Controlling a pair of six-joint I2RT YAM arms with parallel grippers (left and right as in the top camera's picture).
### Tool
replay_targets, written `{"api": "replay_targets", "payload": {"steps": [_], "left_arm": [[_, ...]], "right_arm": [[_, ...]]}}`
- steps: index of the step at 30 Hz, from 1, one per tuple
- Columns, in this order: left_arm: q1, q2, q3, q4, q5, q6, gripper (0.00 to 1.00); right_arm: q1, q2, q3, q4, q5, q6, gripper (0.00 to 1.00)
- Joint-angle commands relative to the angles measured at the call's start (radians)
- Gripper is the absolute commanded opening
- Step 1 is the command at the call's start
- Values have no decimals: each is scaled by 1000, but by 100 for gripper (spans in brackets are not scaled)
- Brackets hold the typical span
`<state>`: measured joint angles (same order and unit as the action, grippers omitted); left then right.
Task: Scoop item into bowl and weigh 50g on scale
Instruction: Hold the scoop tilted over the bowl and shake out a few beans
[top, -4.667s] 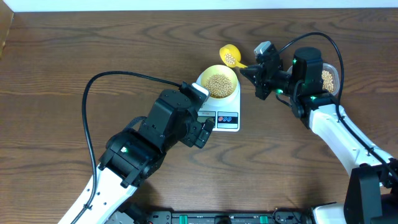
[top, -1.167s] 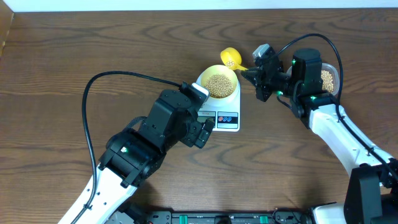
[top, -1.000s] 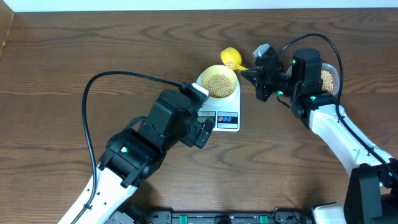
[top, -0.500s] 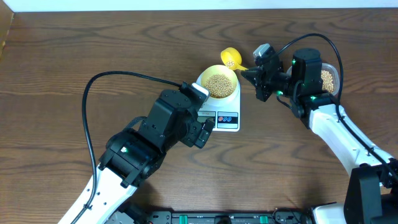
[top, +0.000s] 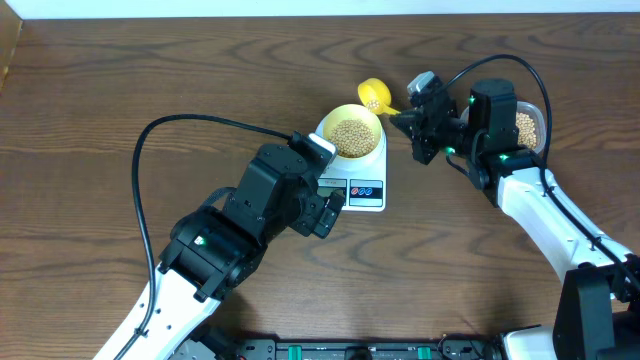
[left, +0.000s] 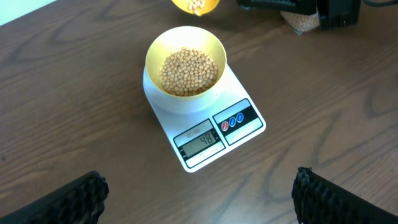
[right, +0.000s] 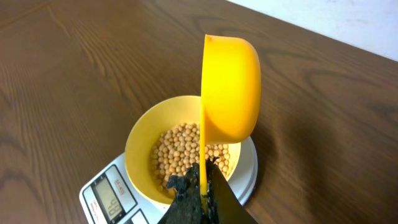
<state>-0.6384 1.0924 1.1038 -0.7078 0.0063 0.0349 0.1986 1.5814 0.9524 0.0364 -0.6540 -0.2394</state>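
Observation:
A pale-yellow bowl (top: 352, 131) (left: 185, 66) (right: 144, 142) half full of tan beans (left: 189, 71) (right: 180, 152) stands on the white scale (top: 356, 188) (left: 214, 134) (right: 106, 193). My right gripper (top: 408, 115) (right: 203, 186) is shut on the handle of a bright yellow scoop (top: 374, 94) (right: 229, 90) (left: 195, 5), which hangs beside the bowl's far right rim with a few beans in it. My left gripper (left: 199, 193) hovers open over the table in front of the scale, holding nothing.
A clear tub of beans (top: 528, 128) (left: 303, 20) sits behind the right arm at the far right. A black cable (top: 150, 150) loops over the table on the left. Bare wood surrounds the scale.

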Motion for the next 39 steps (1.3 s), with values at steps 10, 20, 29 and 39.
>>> {"api": "replay_targets", "payload": {"steps": [10,20,29,39], "left_arm": [[4,5,0,-3,9,17,97],[4,5,0,-3,9,17,97],[4,5,0,-3,9,17,97],[4,5,0,-3,9,17,97]], "right_arm": [[-10,8,-1,9,-3,-42,1],[-8,8,-1,11,-14,-41,1],[-8,8,-1,14,-8,-53,1],[-8,8,-1,-4,-9,-100,1]]}}
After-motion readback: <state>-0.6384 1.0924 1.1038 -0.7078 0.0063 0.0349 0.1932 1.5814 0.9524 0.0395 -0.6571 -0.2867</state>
